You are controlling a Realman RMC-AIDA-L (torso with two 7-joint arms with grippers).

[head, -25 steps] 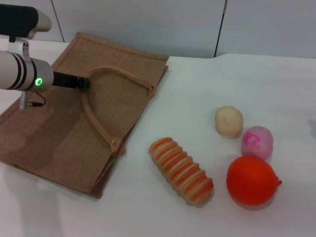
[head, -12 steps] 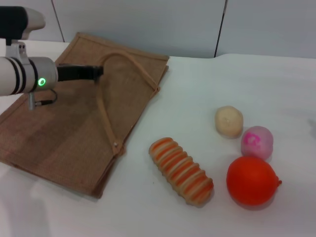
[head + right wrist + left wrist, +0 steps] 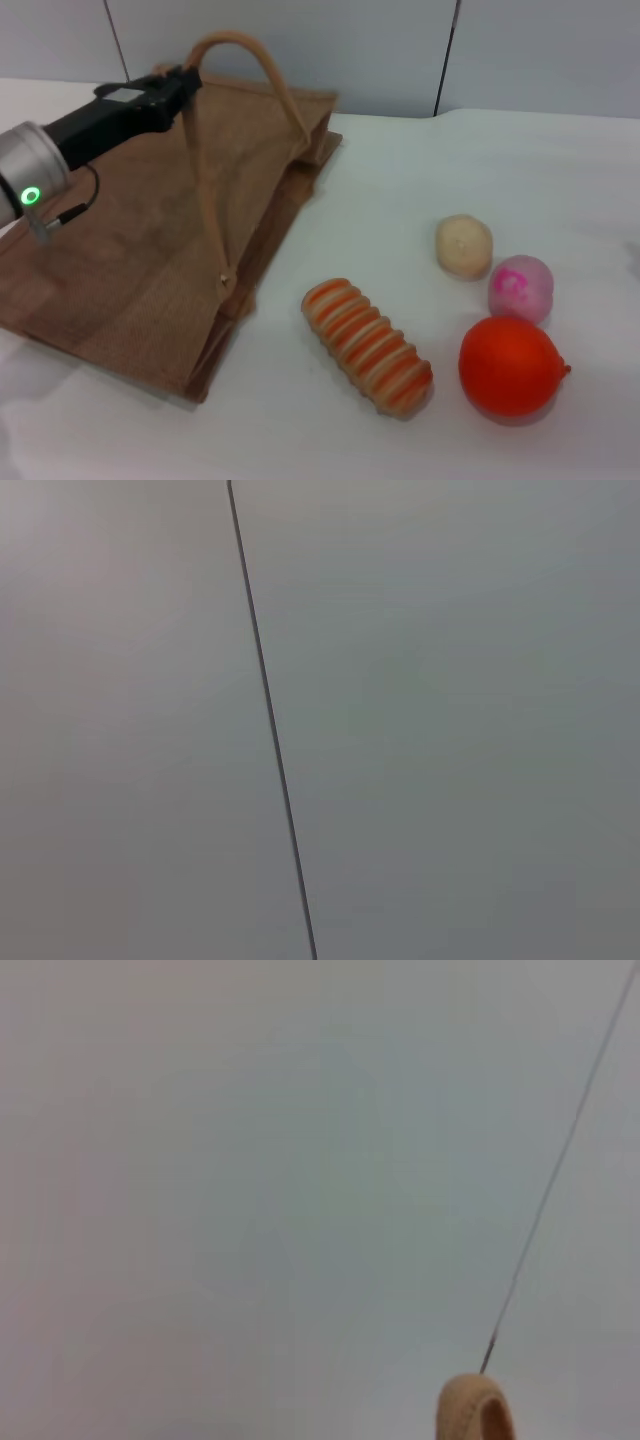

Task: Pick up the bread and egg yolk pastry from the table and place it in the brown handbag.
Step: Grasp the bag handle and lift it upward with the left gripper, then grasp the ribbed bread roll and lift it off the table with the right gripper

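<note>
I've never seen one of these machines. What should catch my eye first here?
The left tool lifting a handle of the brown handbag on the left side of the table. To the right lie the striped bread, the pale pastry, a pink ball and an orange fruit.

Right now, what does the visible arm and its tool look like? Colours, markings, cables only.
Only the left arm shows, in the head view. It has a silver-grey cylindrical wrist segment with a lit green ring indicator, and a thin dark cable loops off beneath it. From there a black, boxy, elongated body with a pale label patch on top runs out to the left tool. The right arm is not in view.
</note>
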